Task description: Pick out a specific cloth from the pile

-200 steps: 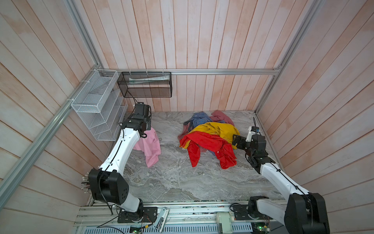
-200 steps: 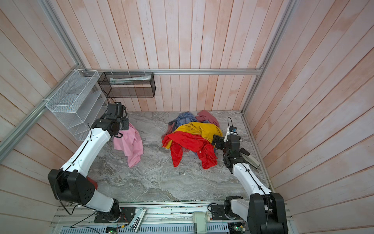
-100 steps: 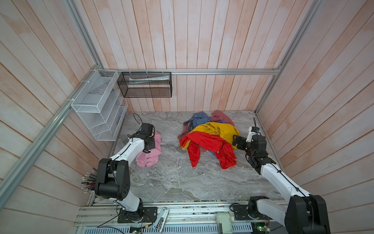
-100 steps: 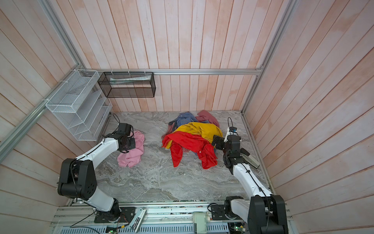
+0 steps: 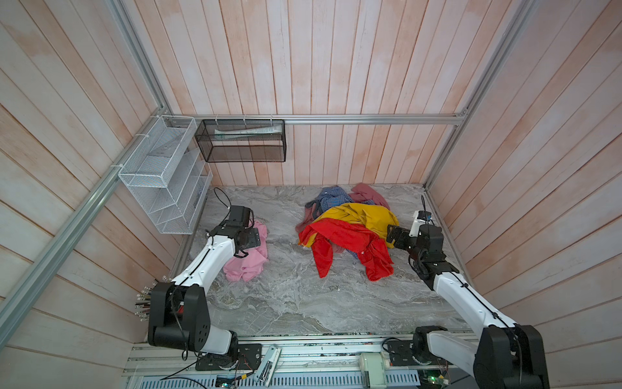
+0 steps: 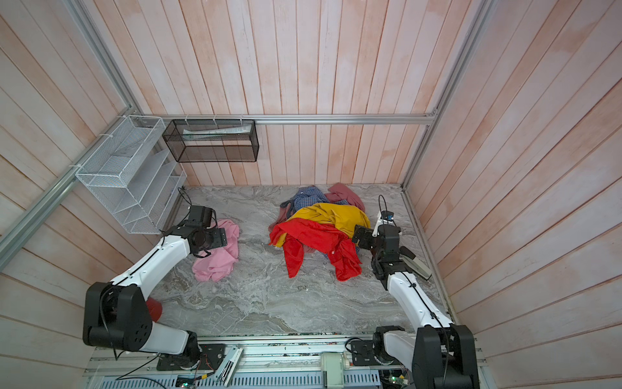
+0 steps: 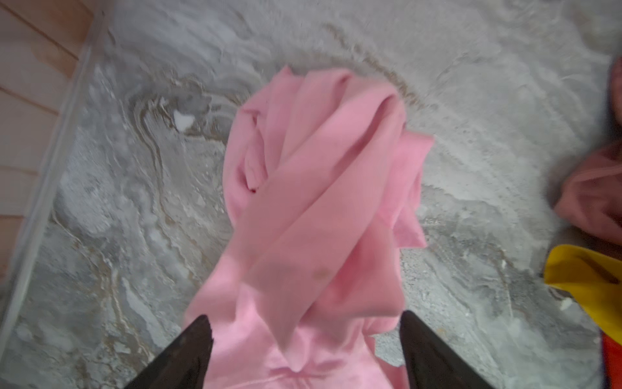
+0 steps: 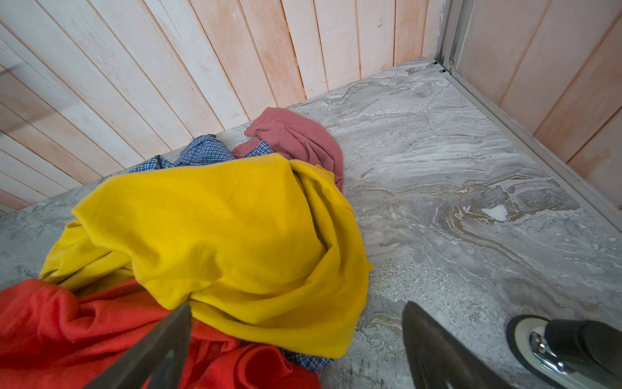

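Lying crumpled, plain light pink: cloth (image 5: 247, 266), well apart from pile (image 5: 350, 232) | left gripper (image 7: 304, 316) jaws apart over cloth | right gripper (image 8: 296, 305) jaws apart beside pile

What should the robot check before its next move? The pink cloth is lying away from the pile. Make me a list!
1. The cloth is apart from the pile: ok. Bare table shows between them in both top views.
2. The left gripper is open: ok. Its jaws stand wide apart over the cloth.
3. No fabric is snagged on the left gripper: cannot tell. Folds lie between its fingers in the left wrist view.
4. The right gripper is open and empty: ok. It sits at the pile's edge, by the yellow garment.
5. The cloth lies wholly on the table: ok.
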